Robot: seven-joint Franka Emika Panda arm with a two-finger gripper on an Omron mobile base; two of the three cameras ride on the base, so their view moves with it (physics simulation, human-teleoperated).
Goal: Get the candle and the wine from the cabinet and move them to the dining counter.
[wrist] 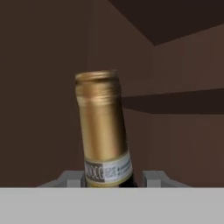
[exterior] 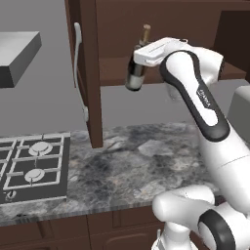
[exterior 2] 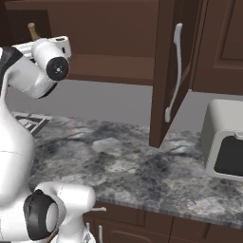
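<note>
Cabinet (exterior: 90, 73) doors beside wine (wrist: 103, 131)

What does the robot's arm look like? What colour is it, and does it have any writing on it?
The arm is glossy white and rounded, built of fat tube-shaped segments. Black bands mark the joints, and one white segment carries small dark lettering, too tiny to read. A round black cap sits on one joint. The gripper is a flat white block.

text: none legible | wine (wrist: 101, 131) neck band: print too blurred | arm (exterior: 205, 100) marking: unreadable
</note>
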